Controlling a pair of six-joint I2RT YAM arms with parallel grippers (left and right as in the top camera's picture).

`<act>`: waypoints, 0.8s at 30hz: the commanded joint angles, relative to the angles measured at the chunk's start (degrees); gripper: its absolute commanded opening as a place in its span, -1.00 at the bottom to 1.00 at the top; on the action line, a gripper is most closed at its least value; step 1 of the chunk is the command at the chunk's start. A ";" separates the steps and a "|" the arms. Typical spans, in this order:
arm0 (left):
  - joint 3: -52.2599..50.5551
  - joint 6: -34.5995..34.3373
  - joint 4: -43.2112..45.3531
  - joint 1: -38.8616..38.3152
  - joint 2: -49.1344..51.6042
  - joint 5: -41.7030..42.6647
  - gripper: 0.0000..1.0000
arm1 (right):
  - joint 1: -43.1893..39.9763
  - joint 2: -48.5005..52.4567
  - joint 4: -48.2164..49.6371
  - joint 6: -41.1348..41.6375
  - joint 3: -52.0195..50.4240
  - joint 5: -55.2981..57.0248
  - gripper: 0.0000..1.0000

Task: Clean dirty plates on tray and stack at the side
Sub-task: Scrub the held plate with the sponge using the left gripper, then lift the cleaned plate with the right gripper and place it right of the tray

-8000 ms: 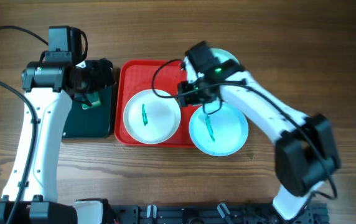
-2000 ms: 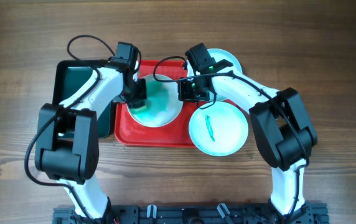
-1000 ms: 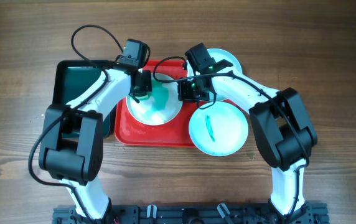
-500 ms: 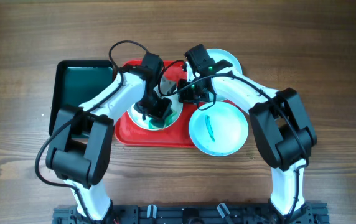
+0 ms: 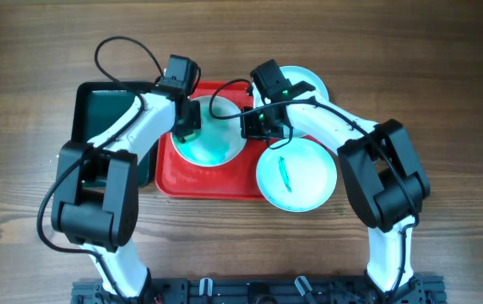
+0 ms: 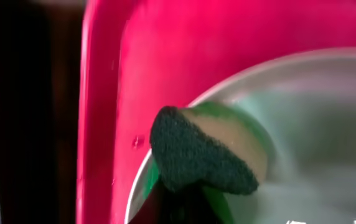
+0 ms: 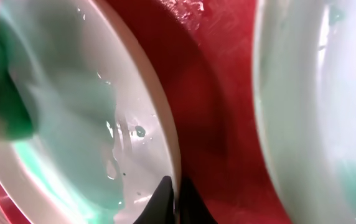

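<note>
The white plate (image 5: 214, 142) lies on the red tray (image 5: 208, 184), its face smeared with green film. My left gripper (image 5: 185, 128) is shut on a sponge (image 6: 203, 152), dark scouring side up, pressed on the plate's left rim (image 6: 165, 134). My right gripper (image 7: 172, 200) is shut on the white plate's right rim (image 7: 165, 137) and holds it. One turquoise plate (image 5: 299, 176) with a green streak sits front right, half off the tray. Another turquoise plate (image 5: 307, 80) shows behind my right arm, mostly hidden.
A smaller black tray (image 5: 106, 118) with a dark green inside stands left of the red tray. Both arms cross above the trays. Bare wooden table (image 5: 444, 76) surrounds everything.
My left gripper has swept the sponge from the front of the white plate back to its left rim. Green film has spread over the plate. The right gripper has stayed on the rim.
</note>
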 commanded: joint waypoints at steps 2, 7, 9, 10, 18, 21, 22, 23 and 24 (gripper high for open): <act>-0.04 -0.79 9.05 0.59 0.00 9.33 -0.92 | -0.24 1.29 -0.37 -1.46 0.07 0.24 -0.92; -0.02 6.64 10.08 0.59 0.00 26.08 -0.92 | -0.26 1.29 -0.35 -1.73 0.07 -0.17 -0.91; 0.00 6.71 7.04 0.98 -0.39 26.38 -0.92 | -0.24 1.29 -0.35 -1.77 0.07 -0.20 -0.91; 0.15 7.10 4.85 1.60 -0.92 26.40 -0.92 | -0.24 1.29 -0.37 -1.77 0.07 -0.20 -0.91; 7.96 8.13 -14.23 13.22 -11.65 25.94 -0.92 | -0.24 1.29 -0.44 -1.73 0.13 -0.83 -0.91; 8.33 7.85 -15.72 18.29 -15.21 22.43 -0.92 | -0.24 0.85 -1.16 -1.73 1.01 -0.52 -0.91; 8.33 7.28 -16.46 19.67 -15.52 19.63 -0.92 | -0.13 0.20 -1.92 -1.75 1.60 0.61 -0.91; 8.33 6.36 -17.14 20.65 -15.50 17.44 -0.92 | 0.13 -0.42 -2.62 -1.77 2.08 1.92 -0.90; 8.33 5.49 -18.03 21.66 -15.19 15.06 -0.92 | 0.61 -1.20 -3.78 -1.79 2.73 4.35 -0.91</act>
